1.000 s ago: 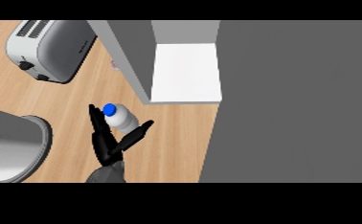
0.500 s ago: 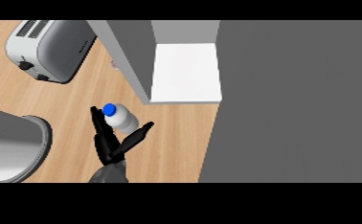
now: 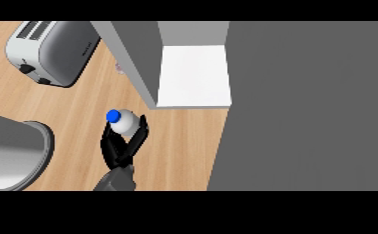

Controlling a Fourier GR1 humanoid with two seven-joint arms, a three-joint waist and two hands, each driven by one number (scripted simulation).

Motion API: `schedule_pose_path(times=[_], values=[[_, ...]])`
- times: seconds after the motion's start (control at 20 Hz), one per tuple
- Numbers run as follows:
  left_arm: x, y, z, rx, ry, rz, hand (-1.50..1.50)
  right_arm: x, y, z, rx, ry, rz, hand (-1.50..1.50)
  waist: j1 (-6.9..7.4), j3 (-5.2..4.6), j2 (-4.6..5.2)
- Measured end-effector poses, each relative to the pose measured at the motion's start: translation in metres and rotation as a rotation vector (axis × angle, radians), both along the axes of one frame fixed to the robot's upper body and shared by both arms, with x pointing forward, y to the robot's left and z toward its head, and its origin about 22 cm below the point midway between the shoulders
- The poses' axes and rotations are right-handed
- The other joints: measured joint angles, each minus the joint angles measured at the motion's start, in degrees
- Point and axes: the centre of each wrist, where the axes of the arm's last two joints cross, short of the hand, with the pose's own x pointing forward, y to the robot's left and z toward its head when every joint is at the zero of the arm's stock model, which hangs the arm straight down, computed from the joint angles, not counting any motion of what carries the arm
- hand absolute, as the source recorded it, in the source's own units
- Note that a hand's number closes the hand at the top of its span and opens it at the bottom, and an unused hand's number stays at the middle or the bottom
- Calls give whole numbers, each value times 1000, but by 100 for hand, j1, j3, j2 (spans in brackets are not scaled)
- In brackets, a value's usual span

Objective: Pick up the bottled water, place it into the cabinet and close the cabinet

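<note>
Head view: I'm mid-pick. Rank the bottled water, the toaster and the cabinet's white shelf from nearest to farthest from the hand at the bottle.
1. bottled water: inside the left hand's curled fingers, on the wooden counter.
2. cabinet's white shelf: up and to the right of the hand.
3. toaster: upper left corner, farthest.

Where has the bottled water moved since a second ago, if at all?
No: the bottled water sits just as far below the cabinet and its near corner, with the left hand around it.
</note>
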Motion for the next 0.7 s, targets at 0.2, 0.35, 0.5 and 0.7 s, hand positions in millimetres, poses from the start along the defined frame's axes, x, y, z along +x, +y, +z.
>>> schedule_pose_path(times=[0.2,0.35,0.5,0.7], values=[[2,-1,0,-32,-27,-10,150,-1,0,1,-9,7,-1,-150,-4,-1,-5],[3,-1,0,-47,-56,-16,150,1,-1,1,-16,-5,-7,-150,6,1,-1],[-1,7,0,-45,-78,-105,150,2,-3,-1,-23,-14,-12,-150,18,4,-10],[-15,26,-4,-54,-87,-323,150,3,-5,-2,-32,-26,-15,-150,12,5,-18]])
